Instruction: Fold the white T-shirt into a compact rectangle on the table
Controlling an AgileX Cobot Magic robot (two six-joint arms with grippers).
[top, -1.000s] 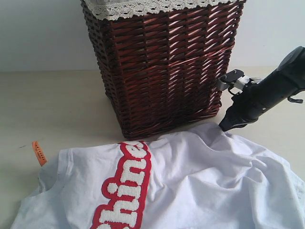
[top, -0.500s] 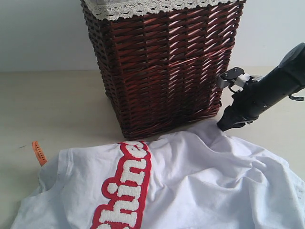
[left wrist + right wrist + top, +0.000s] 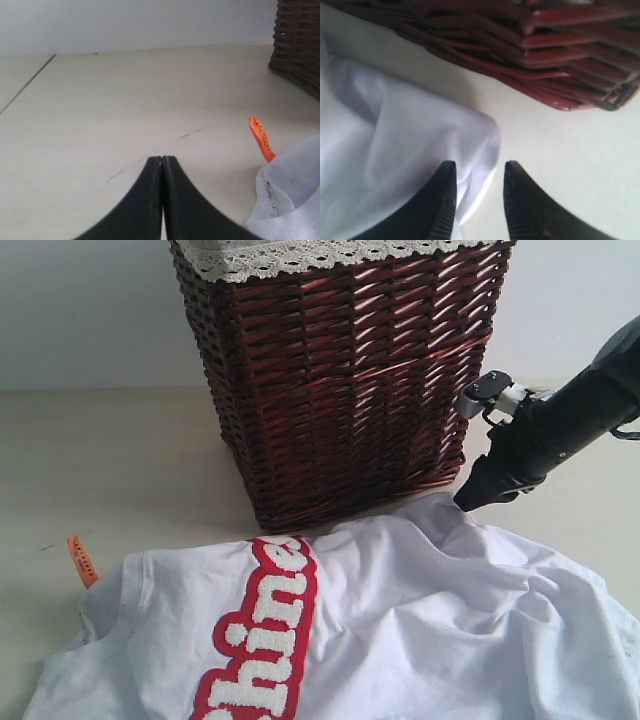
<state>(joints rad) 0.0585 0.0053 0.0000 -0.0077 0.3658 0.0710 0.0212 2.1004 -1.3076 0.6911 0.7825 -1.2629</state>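
The white T-shirt lies rumpled on the table, with red-outlined lettering and an orange neck tag. My right gripper hovers just over the shirt's far right corner, close to the basket. In the right wrist view this gripper is open, and the corner of the T-shirt lies loosely under and between the fingers without being pinched. My left gripper is shut on nothing, high over bare table, beside the orange tag and the shirt's collar.
A tall dark red-brown wicker basket with white lace trim stands at the back, right behind the shirt and next to the right arm. Its base shows in the right wrist view and its corner in the left wrist view.
The right gripper's jaws have opened and let go of the shirt's far corner. The right arm has shifted slightly upward. The shirt lies as before.
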